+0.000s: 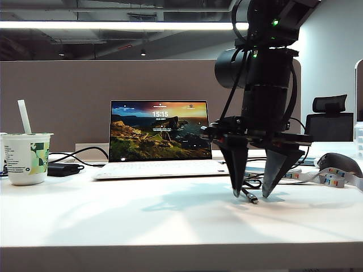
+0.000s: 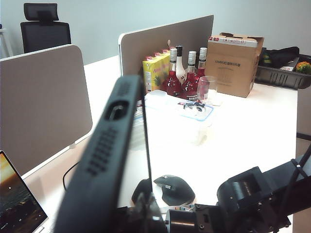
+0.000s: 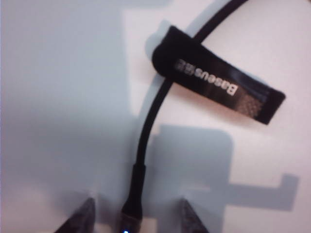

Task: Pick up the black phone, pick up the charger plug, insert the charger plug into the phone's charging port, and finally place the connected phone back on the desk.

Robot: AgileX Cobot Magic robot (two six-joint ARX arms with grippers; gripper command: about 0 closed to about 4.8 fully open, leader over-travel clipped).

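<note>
An open laptop (image 1: 160, 139) stands behind a paper cup (image 1: 26, 158), with a mouse (image 2: 174, 189) and bottles (image 2: 187, 73) farther off.

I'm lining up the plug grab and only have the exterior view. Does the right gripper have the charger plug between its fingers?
Observer: Yes. In the right wrist view the charger plug lies on the desk between the open fingertips of the right gripper, not yet pinched.
Operator: And the phone?
Observer: The left gripper holds the black phone raised, its end edge facing the wrist camera.
Operator: Anything near the cable?
Observer: A black strap on it.
</note>
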